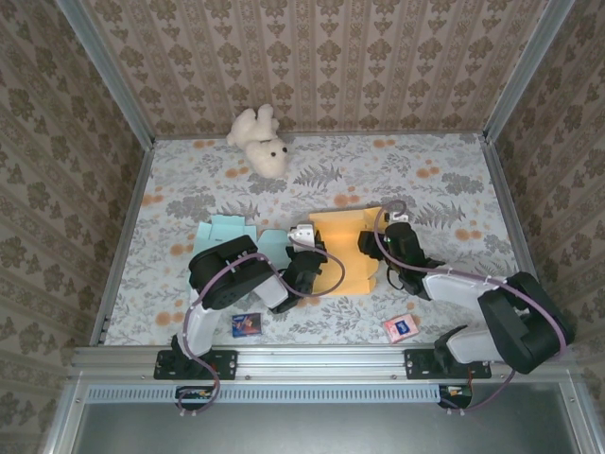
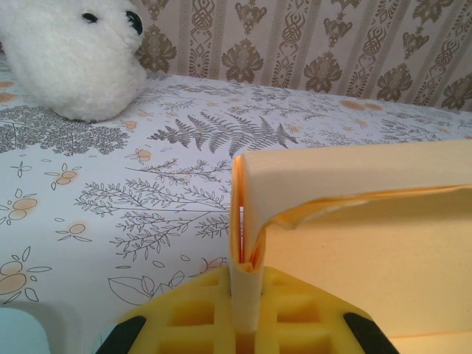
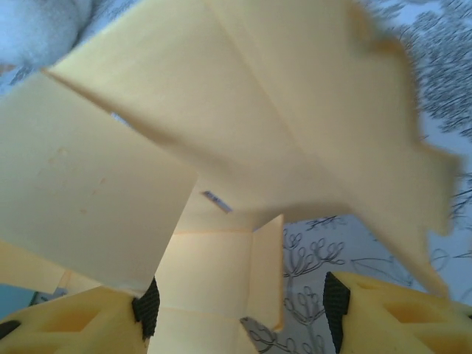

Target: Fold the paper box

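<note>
The paper box (image 1: 346,248) is a pale yellow cardboard sheet, partly folded, lying mid-table. My left gripper (image 1: 304,263) holds its left edge. In the left wrist view that gripper (image 2: 247,313) is shut on a doubled-over flap of the paper box (image 2: 354,243), which stands upright between the yellow fingers (image 2: 184,317). My right gripper (image 1: 389,248) sits at the box's right side. Seen from the right wrist, that gripper (image 3: 242,310) is open, with black pads (image 3: 335,302) wide apart. Panels of the paper box (image 3: 221,96) hang over and between them, and one small flap stands upright in the gap.
A teal paper sheet (image 1: 232,236) lies left of the box, partly under the left arm. A white plush bear (image 1: 260,140) rests at the back, also close by in the left wrist view (image 2: 74,51). Two small cards (image 1: 246,323) (image 1: 400,327) lie near the front edge. Patterned walls enclose the table.
</note>
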Controlling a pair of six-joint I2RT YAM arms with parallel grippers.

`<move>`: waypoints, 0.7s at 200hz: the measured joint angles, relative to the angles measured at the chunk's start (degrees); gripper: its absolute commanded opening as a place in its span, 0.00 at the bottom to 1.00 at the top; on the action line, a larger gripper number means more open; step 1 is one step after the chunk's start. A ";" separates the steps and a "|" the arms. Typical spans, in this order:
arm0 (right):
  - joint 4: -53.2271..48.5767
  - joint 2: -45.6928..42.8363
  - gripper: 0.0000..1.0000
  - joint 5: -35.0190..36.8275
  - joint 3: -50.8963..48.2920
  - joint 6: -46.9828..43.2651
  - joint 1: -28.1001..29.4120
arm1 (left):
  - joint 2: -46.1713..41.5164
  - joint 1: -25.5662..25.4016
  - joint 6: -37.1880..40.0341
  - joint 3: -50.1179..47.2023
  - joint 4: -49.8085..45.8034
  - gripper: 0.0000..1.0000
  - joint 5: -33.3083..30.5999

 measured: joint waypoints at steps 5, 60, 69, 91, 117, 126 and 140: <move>0.48 0.48 0.63 -0.48 0.00 0.02 0.13 | 0.00 0.02 -0.02 -0.02 0.00 0.00 0.00; 4.26 3.41 0.61 -3.43 0.55 -0.33 4.37 | -0.09 0.04 -0.20 -0.17 0.04 0.00 0.17; 4.28 4.20 0.61 -3.41 0.92 -0.59 5.09 | -0.09 0.07 -0.20 -0.17 0.04 0.00 0.13; 4.55 6.16 0.61 -3.43 1.92 -0.87 5.79 | -0.09 0.13 -0.20 -0.17 0.00 0.00 -0.02; 4.79 8.35 0.61 -3.41 2.93 -0.85 5.90 | -0.09 0.11 -0.11 -0.17 0.00 0.00 -0.02; 4.74 8.37 0.61 -3.41 2.93 -0.83 5.92 | -0.09 0.11 0.11 -0.17 0.00 0.00 -0.02; 4.44 7.91 0.61 -3.41 2.93 -0.83 6.01 | -0.09 0.15 0.70 -0.17 0.02 0.00 0.00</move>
